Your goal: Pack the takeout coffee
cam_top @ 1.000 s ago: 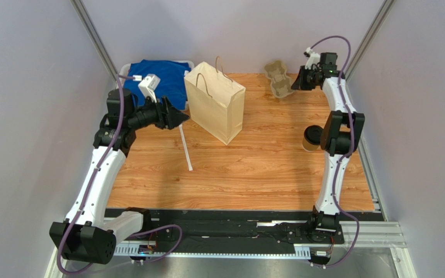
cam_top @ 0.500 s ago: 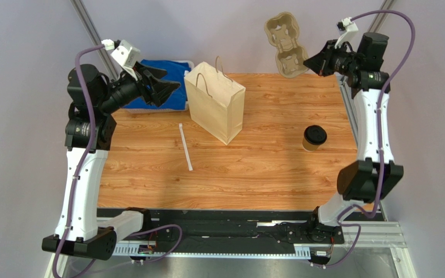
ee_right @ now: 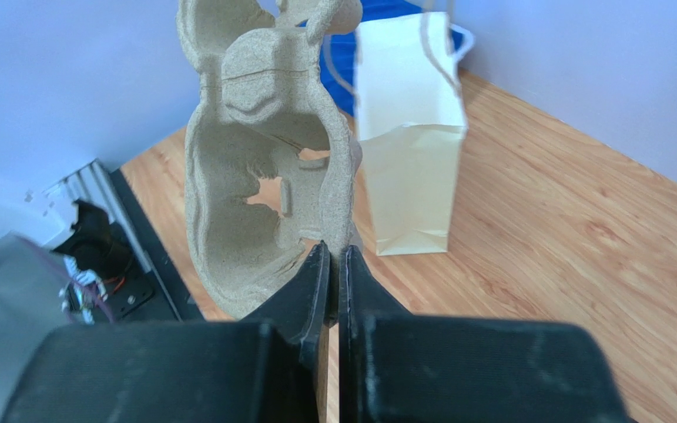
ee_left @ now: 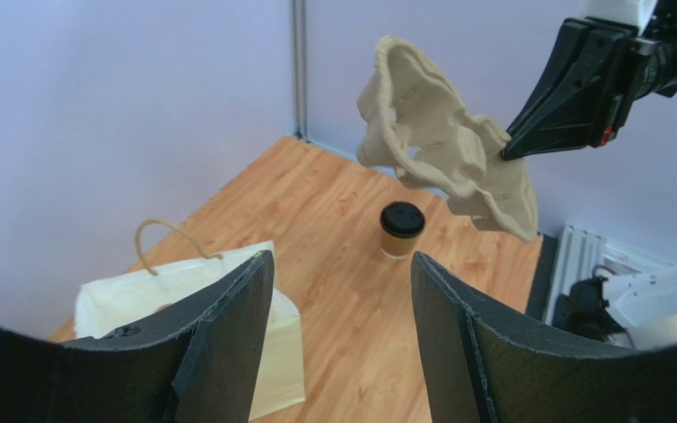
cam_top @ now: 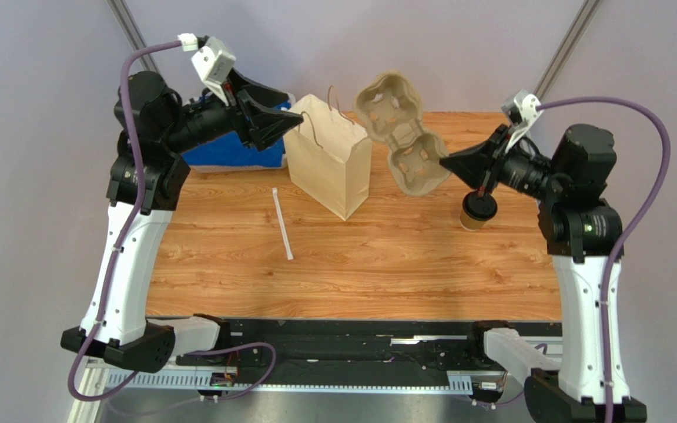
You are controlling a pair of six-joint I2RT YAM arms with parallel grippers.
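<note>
- Takeout coffee [cam_top: 478, 210]: standing upright with its lid on, right of centre on the counter [cam_top: 404, 264], well apart from the paper bag [cam_top: 329, 167]; not yet packed.
- Right end effector [cam_top: 444, 163]: pinching shut on the rim of the pulp tray [cam_top: 401, 145], holding it aloft between bag and cup.
- Left end effector [cam_top: 293, 119]: gaping, gripping nothing, hovering at the bag's upper-left edge.
- Step, as judged: tray being brought in. The next move is calling for carrying it left over the bag, where the left end effector can also grip it.
- Change: half a second earlier the tray was hanging at upper right, beyond the counter's far edge. It is now sitting nearer centre, and the left end effector is closer to the bag. Cup and straw [cam_top: 282, 224] are lying unmoved.
</note>
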